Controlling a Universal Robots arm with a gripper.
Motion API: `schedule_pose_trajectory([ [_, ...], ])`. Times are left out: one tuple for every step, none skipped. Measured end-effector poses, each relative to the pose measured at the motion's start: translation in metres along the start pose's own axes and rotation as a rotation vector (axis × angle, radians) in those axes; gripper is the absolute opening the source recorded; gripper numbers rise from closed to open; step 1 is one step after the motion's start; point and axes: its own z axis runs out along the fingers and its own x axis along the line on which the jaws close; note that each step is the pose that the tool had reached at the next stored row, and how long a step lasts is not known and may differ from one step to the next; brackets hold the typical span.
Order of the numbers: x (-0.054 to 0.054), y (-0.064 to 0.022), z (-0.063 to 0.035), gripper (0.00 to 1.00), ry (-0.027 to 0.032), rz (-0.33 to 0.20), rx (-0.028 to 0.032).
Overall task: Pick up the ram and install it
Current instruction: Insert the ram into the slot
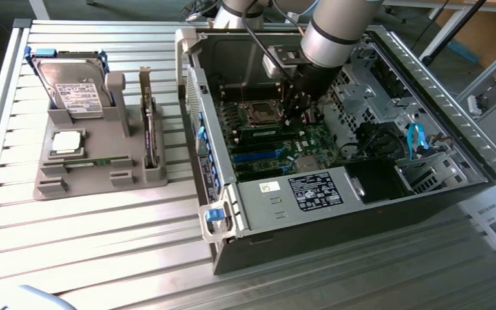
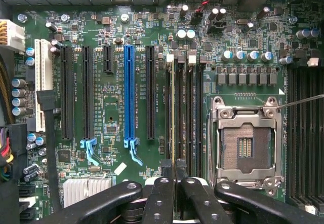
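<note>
The ram [image 2: 173, 107] stands on edge inside the case [image 1: 343, 213], seen as a thin pale line running along one of the black memory slots [image 2: 186, 112] that lie between the blue slot [image 2: 129, 92] and the socket [image 2: 245, 145]. How deep it sits in that slot cannot be told. The gripper [image 2: 174, 181] is clamped on its near end, with the two black fingers [image 2: 161, 198] pressed in from either side and almost no gap between them. Around the slots lies the green motherboard [image 2: 109, 107]; the socket beside them is open and bare, its metal frame lying flat around it. In the exterior view the arm [image 1: 338, 29] reaches down from above into the open case, and the gripper comes down just beside the socket. Well apart from the case, toward the exterior view's left, a grey holder [image 1: 84, 184] rests on the slatted table [image 1: 101, 245]. It carries a hard drive [image 1: 74, 87] upright at the back, a silver processor [image 1: 67, 142] lying flat, a second green stick [image 1: 88, 162] lying low near its front, and a dark card [image 1: 150, 123] standing on edge along the side nearest the case.
</note>
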Motion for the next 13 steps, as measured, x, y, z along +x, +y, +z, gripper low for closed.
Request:
schedule_pose_trajectory([
  [0.0, 0.0, 0.0, 0.12, 0.0, 0.0, 0.0001],
  [0.0, 0.0, 0.0, 0.12, 0.0, 0.0, 0.0002],
  [0.0, 0.0, 0.0, 0.12, -0.0001, 0.001, 0.0002],
  [0.0, 0.0, 0.0, 0.12, 0.0, 0.002, 0.0002],
  [0.0, 0.0, 0.0, 0.12, -0.0001, 0.002, 0.0003],
  [0.0, 0.0, 0.0, 0.12, -0.0001, 0.003, 0.0002],
  [0.0, 0.0, 0.0, 0.12, -0.0002, 0.003, 0.0003],
  [0.0, 0.0, 0.0, 0.12, -0.0002, 0.004, 0.0003],
  [0.0, 0.0, 0.0, 0.12, -0.0002, 0.004, 0.0003],
  [0.0, 0.0, 0.0, 0.12, -0.0003, 0.007, 0.0004],
  [0.0001, 0.0001, -0.0001, 0.12, -0.0002, 0.007, 0.0003],
  [0.0, 0.0, 0.0, 0.12, -0.0003, 0.007, 0.0004],
  [0.0001, 0.0, 0.0002, 0.12, -0.0002, 0.007, 0.0004],
])
